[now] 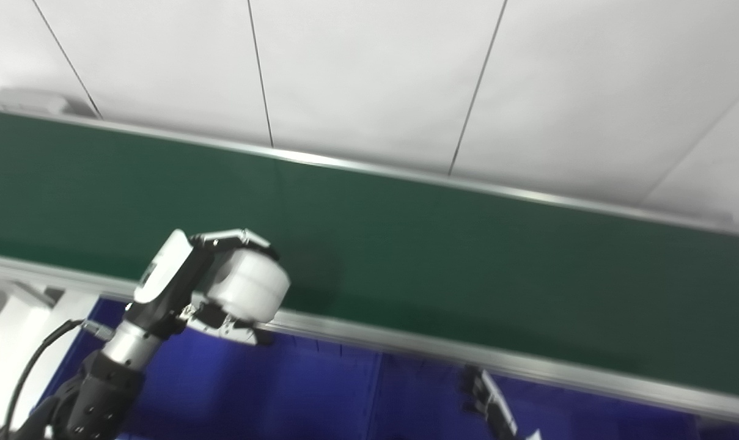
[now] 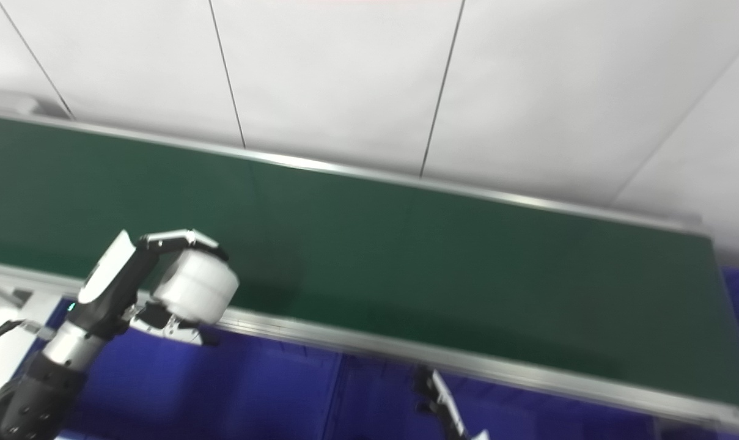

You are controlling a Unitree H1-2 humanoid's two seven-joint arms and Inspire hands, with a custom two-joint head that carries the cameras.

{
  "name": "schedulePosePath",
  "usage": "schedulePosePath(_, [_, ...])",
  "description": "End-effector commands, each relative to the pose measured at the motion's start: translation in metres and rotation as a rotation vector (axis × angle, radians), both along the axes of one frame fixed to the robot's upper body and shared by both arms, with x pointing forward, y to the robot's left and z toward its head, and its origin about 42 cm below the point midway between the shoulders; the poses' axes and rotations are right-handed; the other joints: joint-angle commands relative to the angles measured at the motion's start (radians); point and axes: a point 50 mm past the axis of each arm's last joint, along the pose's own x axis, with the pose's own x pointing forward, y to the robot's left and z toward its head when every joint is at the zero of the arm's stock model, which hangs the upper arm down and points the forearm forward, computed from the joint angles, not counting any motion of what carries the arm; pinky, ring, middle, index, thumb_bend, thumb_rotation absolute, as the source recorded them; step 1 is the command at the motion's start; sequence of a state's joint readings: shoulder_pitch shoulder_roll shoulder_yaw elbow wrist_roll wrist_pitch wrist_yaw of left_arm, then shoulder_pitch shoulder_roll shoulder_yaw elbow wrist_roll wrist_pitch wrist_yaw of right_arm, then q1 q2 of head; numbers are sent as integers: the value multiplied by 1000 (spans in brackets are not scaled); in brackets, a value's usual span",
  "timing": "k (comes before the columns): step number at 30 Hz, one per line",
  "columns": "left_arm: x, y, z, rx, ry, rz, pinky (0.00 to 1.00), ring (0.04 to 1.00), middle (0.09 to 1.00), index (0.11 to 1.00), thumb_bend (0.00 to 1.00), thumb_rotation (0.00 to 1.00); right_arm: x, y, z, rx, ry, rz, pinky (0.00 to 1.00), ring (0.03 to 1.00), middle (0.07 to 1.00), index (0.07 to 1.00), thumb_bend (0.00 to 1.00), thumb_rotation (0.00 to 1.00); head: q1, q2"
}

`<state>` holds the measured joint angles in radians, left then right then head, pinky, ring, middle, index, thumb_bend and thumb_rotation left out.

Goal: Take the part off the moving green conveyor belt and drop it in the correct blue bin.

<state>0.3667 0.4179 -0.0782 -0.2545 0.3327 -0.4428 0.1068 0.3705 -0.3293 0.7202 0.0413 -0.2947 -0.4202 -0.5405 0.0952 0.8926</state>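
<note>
My left hand point(image 1: 222, 287) grips the white part point(image 1: 250, 290) above the belt point(image 1: 467, 256) edge, headed toward the blue bin point(image 1: 296, 391); right hand point(image 1: 488, 403) unclear.

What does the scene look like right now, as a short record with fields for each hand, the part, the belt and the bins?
left hand: shut on the white cylindrical part, held over the belt's near rail
right hand: low over the bins, only fingers visible, state unclear
conveyor belt: green, no other part visible on it
blue bins: below the near rail, contents not visible
</note>
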Motion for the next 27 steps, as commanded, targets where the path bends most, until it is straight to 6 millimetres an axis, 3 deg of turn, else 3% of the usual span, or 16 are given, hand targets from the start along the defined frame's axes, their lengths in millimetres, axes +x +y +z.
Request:
schedulePosePath(1, [-8, -7, 7, -40, -31, -24, 212, 282, 484, 516, 508, 0, 2, 7, 12, 54, -61, 17, 771, 829, 857, 905, 754, 578, 0, 0])
schedulePosePath(2, [-12, -11, 4, -50, -15, -28, 208, 277, 481, 508, 513, 0, 3, 7, 13, 51, -66, 16, 784, 828, 856, 904, 752, 577, -3, 7])
schedulePosePath(4, [-19, -15, -1, -60, 11, -34, 293, 369, 484, 502, 517, 0, 4, 8, 16, 47, -73, 14, 797, 824, 854, 902, 747, 578, -5, 21])
schedulePosePath(9, [-37, -20, -13, -71, 82, -39, 416, 485, 495, 490, 517, 0, 6, 10, 20, 51, -76, 8, 795, 821, 852, 899, 747, 578, -6, 27])
schedulePosePath(12, [-49, -21, -25, -69, 129, -27, 416, 435, 512, 503, 503, 0, 6, 11, 20, 57, -68, 6, 793, 822, 851, 900, 753, 581, -5, 27])
schedulePosePath(14, [-53, -21, -31, -65, 148, -15, 359, 396, 525, 510, 497, 0, 6, 12, 21, 64, -62, 5, 795, 826, 852, 899, 756, 572, -5, 25])
schedulePosePath(21, [-73, -19, -63, -11, 215, 43, 457, 446, 510, 491, 501, 0, 6, 11, 21, 59, -64, 6, 801, 819, 847, 894, 751, 576, -1, 26])
schedulePosePath(27, [-81, -8, -89, 6, 240, 129, 454, 436, 517, 491, 499, 0, 5, 9, 21, 55, -60, 3, 770, 813, 849, 894, 758, 580, 1, 25])
